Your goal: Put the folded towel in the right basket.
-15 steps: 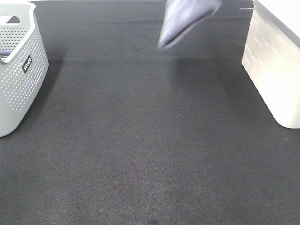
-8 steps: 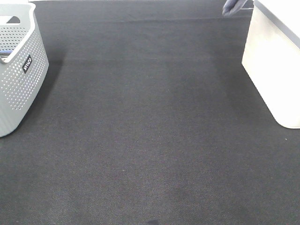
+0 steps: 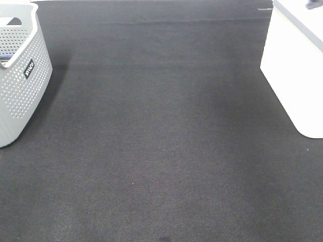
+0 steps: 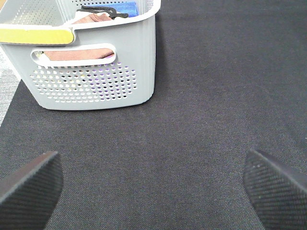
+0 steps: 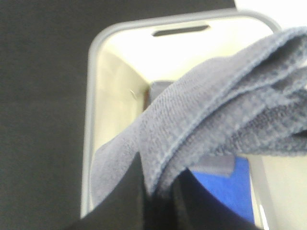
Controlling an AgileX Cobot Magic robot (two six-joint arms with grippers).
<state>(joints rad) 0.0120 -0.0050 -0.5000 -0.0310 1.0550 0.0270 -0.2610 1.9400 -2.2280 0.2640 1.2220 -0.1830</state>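
Observation:
The folded towel (image 5: 216, 129) is grey-blue and hangs from my right gripper (image 5: 158, 191), which is shut on it, directly above the open right basket (image 5: 96, 120). In the exterior high view only a dark tip of the towel (image 3: 313, 5) shows at the top right edge, over the white right basket (image 3: 295, 70). My left gripper (image 4: 153, 187) is open and empty, high over the black mat, its two fingertips (image 4: 29, 184) wide apart, facing the left basket (image 4: 96, 72).
The right basket holds blue cloth (image 5: 230, 187) and a grey piece inside. The grey perforated left basket (image 3: 20, 75) stands at the left edge with pink and blue items (image 4: 79, 53) in it. Black mat (image 3: 161, 141) covers the table between the baskets.
The towel has moved right along the top edge of the exterior view, from the middle to above the right basket. The left arm has not moved.

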